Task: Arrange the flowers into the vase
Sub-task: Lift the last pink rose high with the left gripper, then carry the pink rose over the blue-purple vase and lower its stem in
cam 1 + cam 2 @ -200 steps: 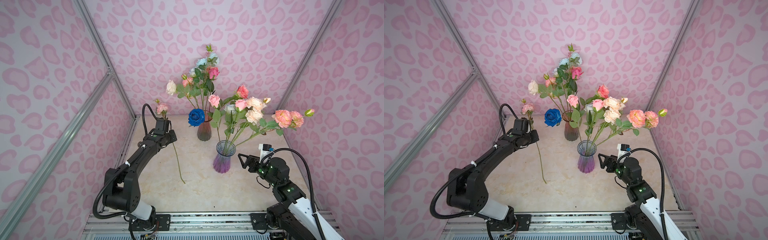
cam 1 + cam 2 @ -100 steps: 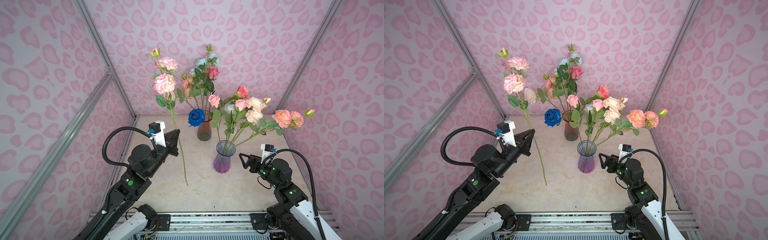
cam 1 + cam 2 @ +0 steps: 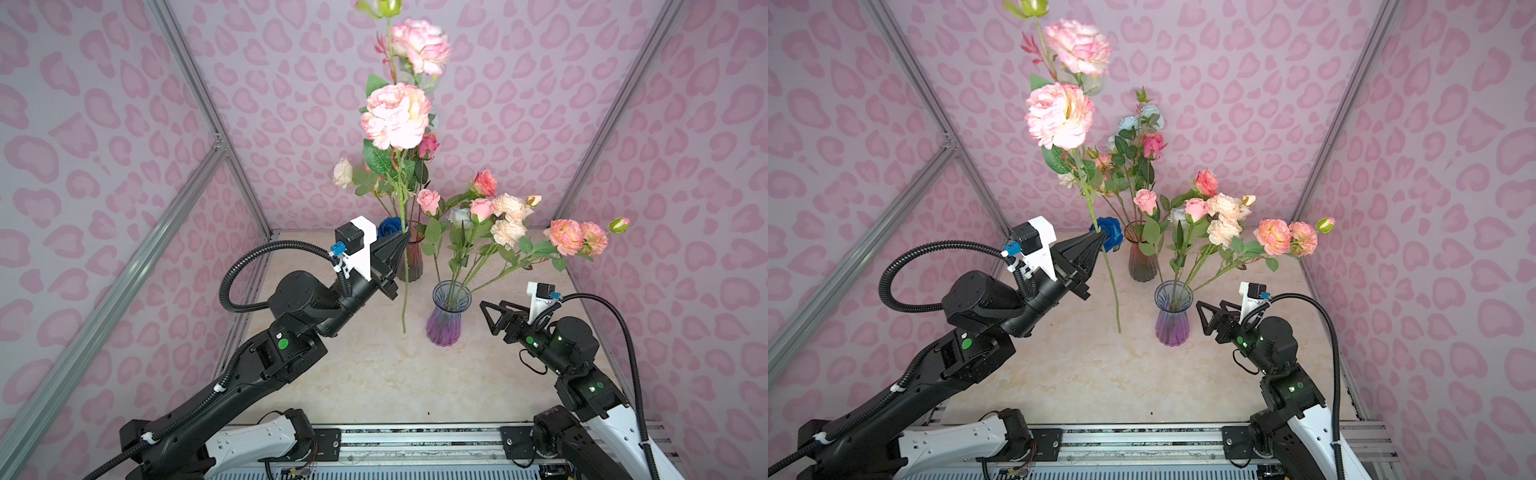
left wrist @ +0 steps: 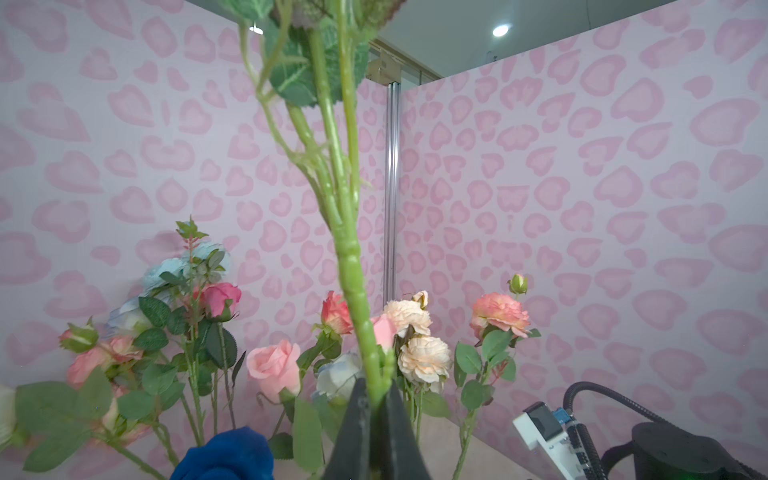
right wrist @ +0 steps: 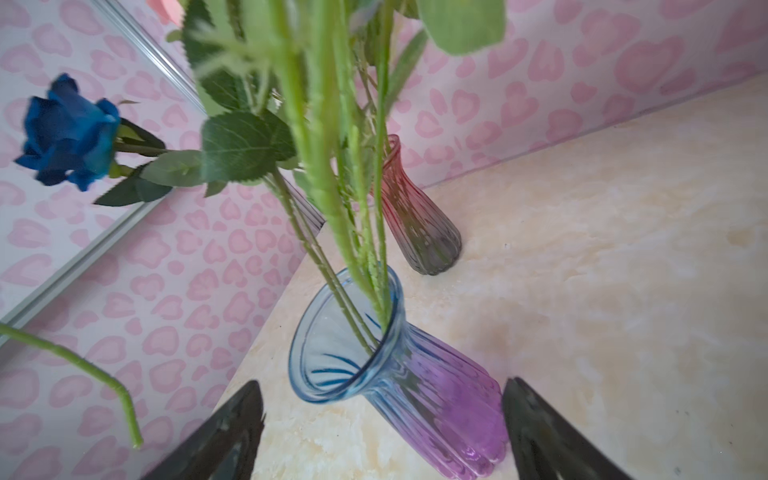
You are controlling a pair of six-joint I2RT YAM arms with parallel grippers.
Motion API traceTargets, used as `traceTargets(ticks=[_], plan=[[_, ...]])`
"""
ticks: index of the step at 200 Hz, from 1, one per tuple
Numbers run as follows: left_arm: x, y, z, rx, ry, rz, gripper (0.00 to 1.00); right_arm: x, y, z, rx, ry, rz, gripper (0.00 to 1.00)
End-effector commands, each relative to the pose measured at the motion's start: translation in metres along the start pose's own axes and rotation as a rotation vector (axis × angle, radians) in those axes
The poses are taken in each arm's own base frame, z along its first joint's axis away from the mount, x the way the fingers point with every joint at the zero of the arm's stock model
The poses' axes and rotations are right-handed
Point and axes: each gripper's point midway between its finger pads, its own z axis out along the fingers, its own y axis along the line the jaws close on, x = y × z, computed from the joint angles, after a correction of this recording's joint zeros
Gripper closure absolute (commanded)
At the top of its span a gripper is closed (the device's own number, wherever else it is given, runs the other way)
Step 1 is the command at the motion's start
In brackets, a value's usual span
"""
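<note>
The left claw (image 3: 405, 237) is clenched on the green stalk of a pink flower spray (image 3: 395, 116), pinching it in the lower half of its length. The spray stands close to upright, its long axis vertical. Two full pink blooms and a green bud point up toward the camera. The bare cut end points down and hangs just left of the purple vase (image 3: 444, 328) in both top views. That vase stands on the marble-look worktop (image 3: 374, 374) and holds a fan of pink, peach and cream flowers (image 3: 509, 205) leaning right. Behind it a red-brown vase (image 3: 413, 264) carries more stems, with a deep blue rose (image 3: 390, 226) drooping beside the left claw. To the right, the right claw (image 3: 488, 318) is released and empty, jaws spread wide, facing the purple vase, near it but apart.
</note>
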Motion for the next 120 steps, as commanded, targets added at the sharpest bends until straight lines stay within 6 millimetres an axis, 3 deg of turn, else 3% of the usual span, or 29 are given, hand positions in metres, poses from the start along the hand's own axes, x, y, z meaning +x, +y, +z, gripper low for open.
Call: traceTargets(ticks=[1,27,32,62,88,120], plan=[[-0.03,-0.009,0.01,0.023,-0.112,0.007,0.97,0.009,0.004,-0.001,-0.018,0.045,-0.027,0.1],[-0.021,-0.02,0.029,0.053,-0.14,-0.009,0.97,0.014,0.001,-0.002,-0.016,0.044,-0.014,0.1],[-0.033,-0.021,0.032,0.055,-0.173,-0.014,0.97,0.014,0.001,-0.002,-0.014,0.044,-0.013,0.1],[-0.019,-0.04,0.057,0.096,-0.203,-0.004,0.97,0.015,-0.004,-0.003,0.005,0.039,-0.02,0.1],[0.011,-0.043,0.081,0.054,-0.188,0.038,0.97,0.018,-0.006,-0.001,0.007,0.044,-0.014,0.1],[0.063,-0.042,0.101,0.017,-0.103,0.074,0.97,0.021,-0.007,-0.003,0.01,0.052,-0.018,0.1]])
